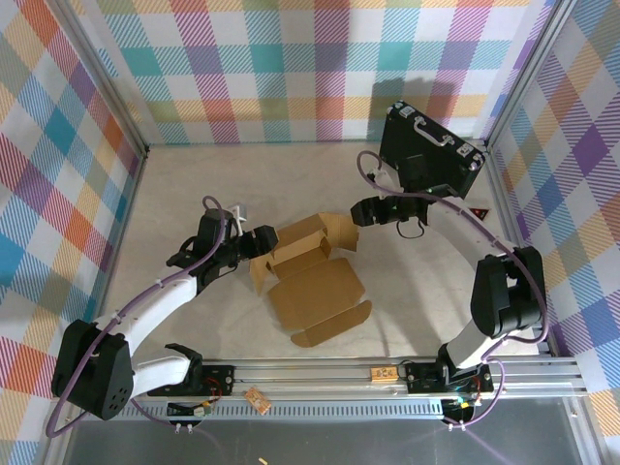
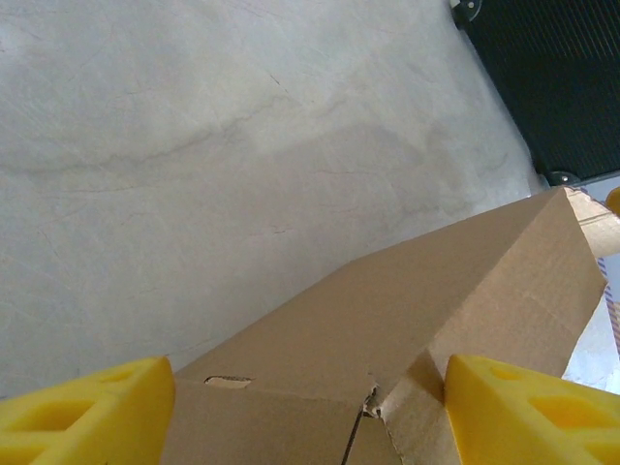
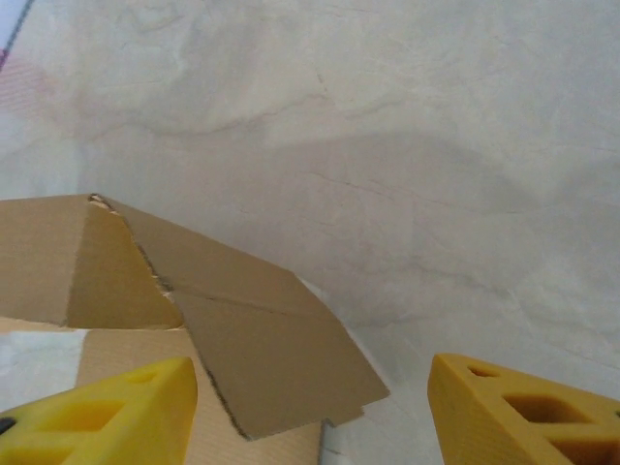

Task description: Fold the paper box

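The paper box point(image 1: 312, 279) is a brown cardboard sheet lying partly folded at the table's middle, its far walls raised and its near panel flat. My left gripper point(image 1: 260, 242) is at the box's left rear corner. In the left wrist view it point(image 2: 310, 417) stands open, its yellow fingers point(image 2: 87, 412) wide apart astride a raised wall of the box point(image 2: 417, 300). My right gripper point(image 1: 362, 211) hovers at the box's right rear corner. It point(image 3: 315, 417) is open, with a loose flap of the box point(image 3: 262, 358) reaching into the gap near the left finger point(image 3: 107, 417).
A black hard case with silver trim point(image 1: 431, 150) leans at the back right, close behind the right arm, and its corner point(image 2: 552, 77) is also in the left wrist view. Checked walls enclose the pale table point(image 1: 194, 184). A metal rail point(image 1: 387, 373) runs along the near edge.
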Tool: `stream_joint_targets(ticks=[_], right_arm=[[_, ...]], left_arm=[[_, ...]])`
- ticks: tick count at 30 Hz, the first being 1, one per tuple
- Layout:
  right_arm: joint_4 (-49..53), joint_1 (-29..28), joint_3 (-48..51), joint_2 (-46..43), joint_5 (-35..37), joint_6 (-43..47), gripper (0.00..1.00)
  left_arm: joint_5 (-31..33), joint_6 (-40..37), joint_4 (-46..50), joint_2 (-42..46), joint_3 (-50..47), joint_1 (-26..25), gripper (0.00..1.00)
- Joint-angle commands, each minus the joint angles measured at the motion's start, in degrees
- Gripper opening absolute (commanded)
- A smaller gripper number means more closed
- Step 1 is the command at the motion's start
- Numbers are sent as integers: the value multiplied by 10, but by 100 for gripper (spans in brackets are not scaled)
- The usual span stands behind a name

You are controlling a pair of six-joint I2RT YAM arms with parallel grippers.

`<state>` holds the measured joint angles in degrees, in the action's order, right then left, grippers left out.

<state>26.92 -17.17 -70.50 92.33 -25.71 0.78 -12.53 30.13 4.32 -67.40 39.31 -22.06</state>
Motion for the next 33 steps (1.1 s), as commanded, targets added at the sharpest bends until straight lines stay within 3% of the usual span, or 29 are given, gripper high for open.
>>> stream_joint_targets(ticks=[1, 9, 17, 20, 25, 28, 33], right_arm=[[0, -6, 4, -1, -55, 1, 67], [-97, 5, 110, -97, 42, -63, 73], [-97, 13, 164, -107, -32, 10, 60], [-92, 10, 181, -101, -24, -30, 55], [-200, 10, 257, -98, -19, -126, 44], [-270, 10, 285, -72, -75, -139, 43], [-297, 9, 273, -38, -59, -94, 49]], left_arm=[[15, -19, 62, -12, 3, -7, 73], [15, -20, 64, -14, 7, -7, 73], [12, -21, 67, -18, 12, -7, 73], [13, -22, 66, -16, 12, -6, 72], [11, -21, 66, -22, 13, -7, 72], [11, -22, 66, -24, 13, -7, 72], [8, -24, 68, -21, 14, -7, 72]])
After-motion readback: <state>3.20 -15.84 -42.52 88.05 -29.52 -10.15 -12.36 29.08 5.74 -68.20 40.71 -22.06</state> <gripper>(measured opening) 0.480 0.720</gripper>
